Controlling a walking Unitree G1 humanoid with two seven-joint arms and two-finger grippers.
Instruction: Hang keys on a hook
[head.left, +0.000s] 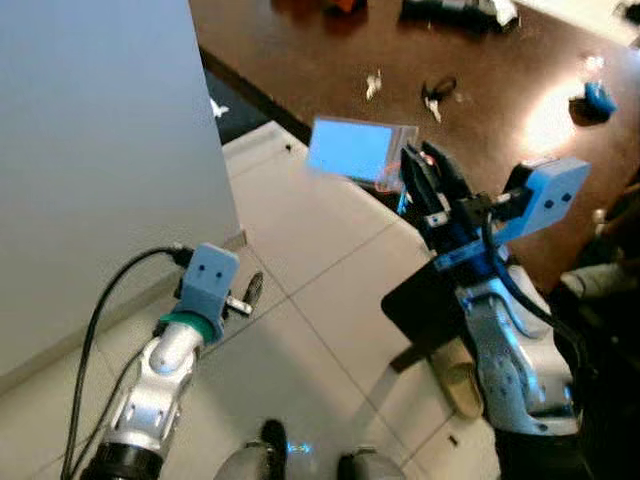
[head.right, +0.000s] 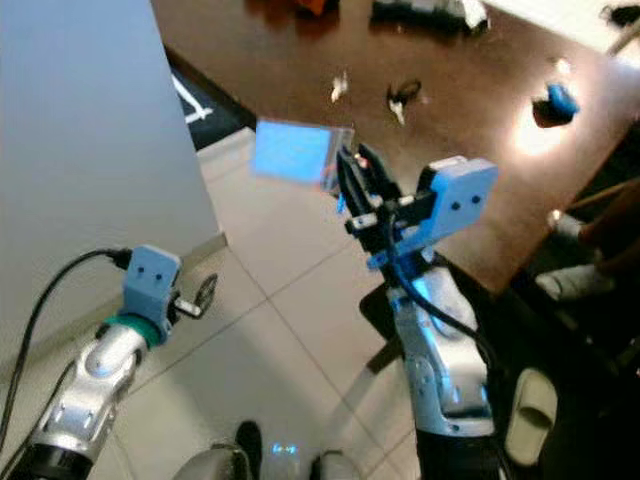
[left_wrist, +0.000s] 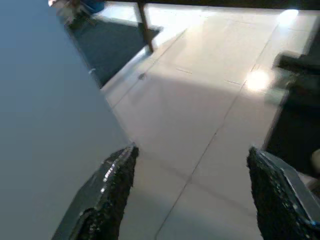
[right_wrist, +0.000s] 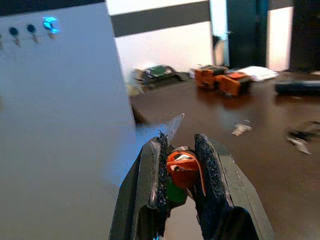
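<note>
At the left, beside the pale grey wall panel (head.left: 100, 150), the left pincer (left_wrist: 187, 200) hangs low over the tiled floor (head.left: 320, 300) with its two black fingers (left_wrist: 107, 195) spread wide and nothing between them. Further right, the right pincer (right_wrist: 182, 165) is raised near the front edge of the dark brown desk (head.left: 480, 120), clamped on the orange and green key fob (right_wrist: 184, 172), with a clear blue-lit tag (head.left: 355, 150) sticking out past its tips. On the panel's upper corner in the right wrist view sit small dark hooks (right_wrist: 22, 32), well apart from the keys.
</note>
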